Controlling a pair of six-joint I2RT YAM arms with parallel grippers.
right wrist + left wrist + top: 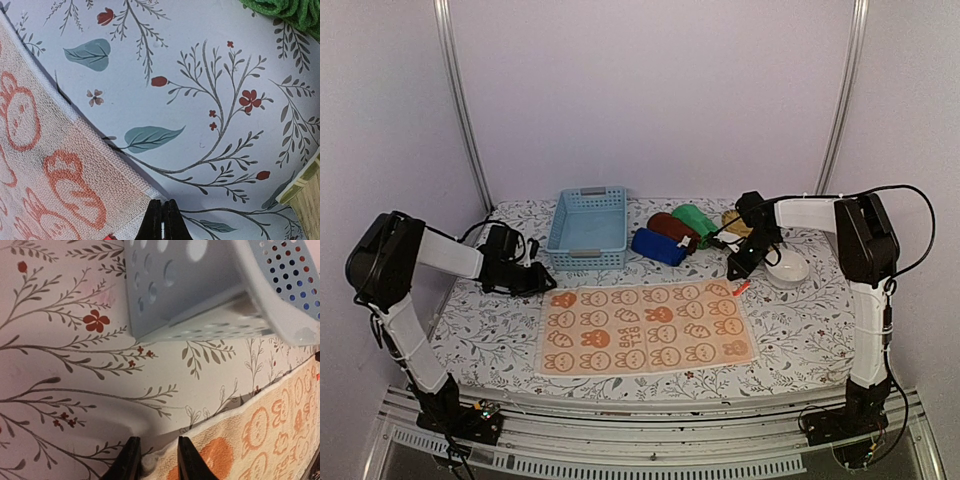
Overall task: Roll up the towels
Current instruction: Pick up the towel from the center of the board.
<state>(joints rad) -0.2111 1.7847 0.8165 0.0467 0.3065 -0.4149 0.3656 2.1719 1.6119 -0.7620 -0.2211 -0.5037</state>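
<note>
A: Where is the orange bunny-print cloth towel point(645, 330) placed?
B: It is spread flat on the floral-covered table point(800, 330), probably so a roll can be started from the far edge.
A: Jaws?
B: Left gripper point(156, 461): narrowly apart, far-left hem straddled, clamping not seen. Right gripper point(162, 220): pressed together on the far-right corner, pinching the hem. Both corners are likely addressed so the edge is lifted evenly.
</note>
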